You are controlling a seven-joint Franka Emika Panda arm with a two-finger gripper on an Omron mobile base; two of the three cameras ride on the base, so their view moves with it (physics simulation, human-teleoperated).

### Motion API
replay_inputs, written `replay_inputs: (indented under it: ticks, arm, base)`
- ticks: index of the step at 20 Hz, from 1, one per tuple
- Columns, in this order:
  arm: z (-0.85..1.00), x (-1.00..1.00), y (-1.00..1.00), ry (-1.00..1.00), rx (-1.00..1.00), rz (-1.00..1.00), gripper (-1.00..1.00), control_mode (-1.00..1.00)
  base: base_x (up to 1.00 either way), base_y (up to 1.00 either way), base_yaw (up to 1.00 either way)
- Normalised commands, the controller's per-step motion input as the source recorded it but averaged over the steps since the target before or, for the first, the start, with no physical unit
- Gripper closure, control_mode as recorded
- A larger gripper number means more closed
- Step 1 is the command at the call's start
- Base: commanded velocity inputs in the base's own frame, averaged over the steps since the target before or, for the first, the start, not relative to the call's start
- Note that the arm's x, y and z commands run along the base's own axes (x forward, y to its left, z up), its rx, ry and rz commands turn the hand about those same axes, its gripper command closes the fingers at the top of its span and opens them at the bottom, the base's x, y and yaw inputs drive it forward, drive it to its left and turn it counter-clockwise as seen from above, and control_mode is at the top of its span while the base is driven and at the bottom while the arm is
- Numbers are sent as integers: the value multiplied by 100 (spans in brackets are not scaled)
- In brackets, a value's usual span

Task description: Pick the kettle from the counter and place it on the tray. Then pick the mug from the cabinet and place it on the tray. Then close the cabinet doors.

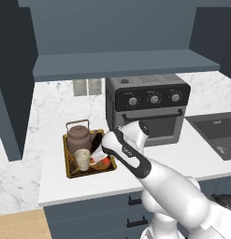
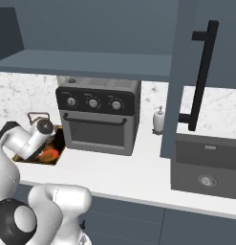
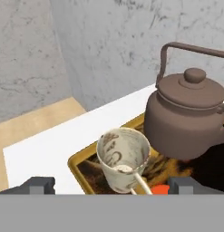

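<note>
The cabinet (image 1: pixel 121 32) spans the top of the scene, dark blue-grey, its bare shelf (image 1: pixel 126 63) running across above the counter. Both cabinet doors stand open: one (image 1: pixel 11 84) hangs at the far left edge of the left base view, the other (image 2: pixel 196 72), with its long black bar handle, hangs at the right in the right base view.

Below, the white marble counter (image 1: pixel 46 116) carries a dark toaster oven (image 1: pixel 147 109) with three knobs, set against the wall near the middle. To its right lies a sunken sink (image 2: pixel 205 165), with a small soap dispenser (image 2: pixel 158 120) standing between oven and sink.

Left of the oven, the gold-rimmed tray (image 1: pixel 68 158) lies flat on the counter. The brown kettle (image 1: pixel 78 135) stands upright on the tray's far part, handle arched above its lid. The cream mug (image 1: pixel 82 158) stands upright on the near part of the tray, just beside the kettle, apart from it in the hand view.

The tool (image 3: pixel 111 185) hovers just at the mug, fingers spread wide on either side of it, gripping nothing.
</note>
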Motion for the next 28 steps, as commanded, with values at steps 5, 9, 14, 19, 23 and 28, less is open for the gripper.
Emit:
replay_inputs:
  ticks: [5, 9, 14, 19, 23, 28]
  arm:
    - [0, 0, 0, 0, 0, 0, -100, -100]
    - [34, -29, 42, -4, -3, 0, -100, -100]
    - [42, -21, 85, -1, -17, 0, -100, -100]
    - [8, -22, 64, 2, -22, 0, -100, -100]
    - [0, -21, 26, 0, -10, 4, 100, -100]
    - [1, -16, 8, -13, -1, 2, 100, -100]
  base:
    - [0, 0, 0]
    - [0, 0, 0]
    - [0, 0, 0]
    - [0, 0, 0]
    - [0, 0, 0]
    - [0, 0, 0]
